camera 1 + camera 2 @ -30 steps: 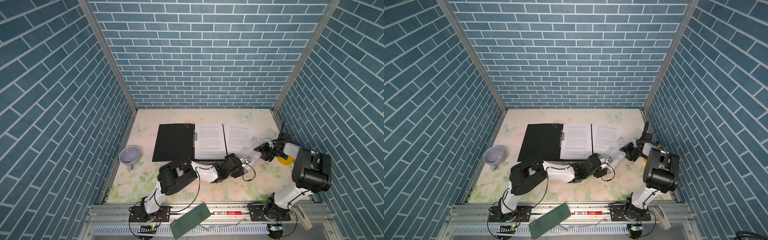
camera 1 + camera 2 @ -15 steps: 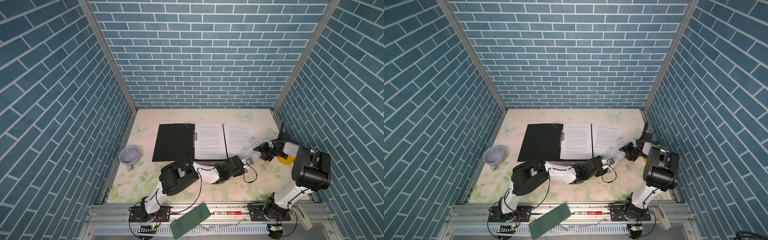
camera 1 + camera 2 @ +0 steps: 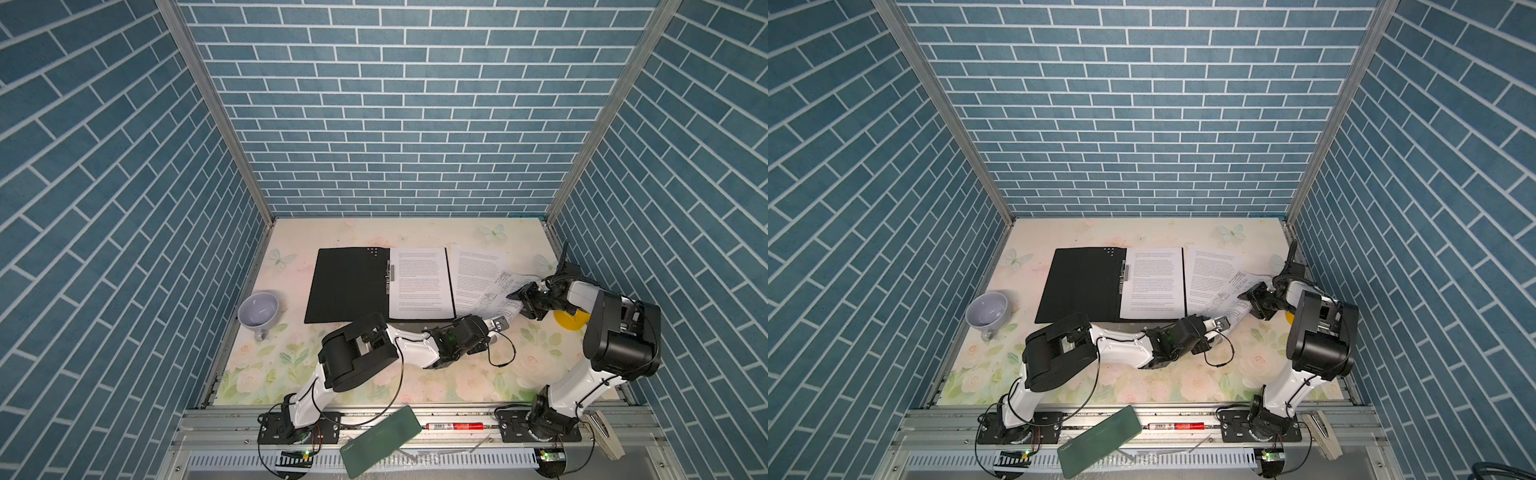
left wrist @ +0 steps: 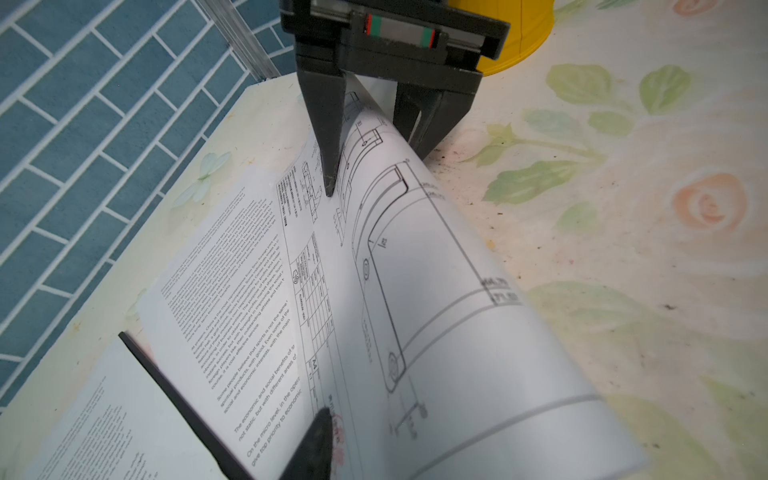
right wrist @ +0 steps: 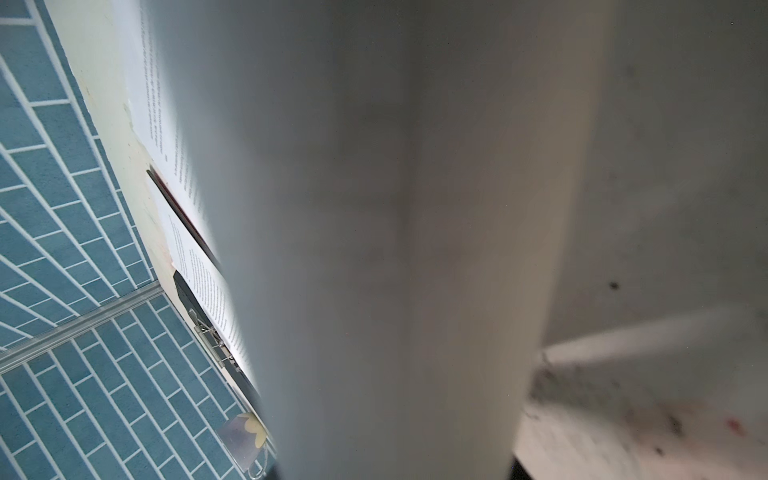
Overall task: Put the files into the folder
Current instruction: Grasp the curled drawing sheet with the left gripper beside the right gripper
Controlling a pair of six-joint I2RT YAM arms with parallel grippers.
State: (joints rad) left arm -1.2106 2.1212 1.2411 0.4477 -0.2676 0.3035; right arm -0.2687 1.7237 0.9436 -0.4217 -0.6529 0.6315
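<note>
- Jaws of the right gripper [image 4: 374, 137] are seen straddling the curled drawing sheet [image 4: 436, 291]; the left gripper [image 3: 496, 324] is at its near edge, grip unclear.
- The folder [image 3: 349, 286] lies open on the desk [image 3: 374, 232], one text sheet [image 3: 419, 282] inside, another [image 3: 473, 274] beside.

Folder [image 3: 349, 286] lies open on the tabletop [image 3: 374, 382], one sheet [image 3: 419, 282] inside; both grippers meet the drawing sheet [image 3: 496, 297].

Text sheet [image 4: 232, 299]: "Some people believe"
</note>
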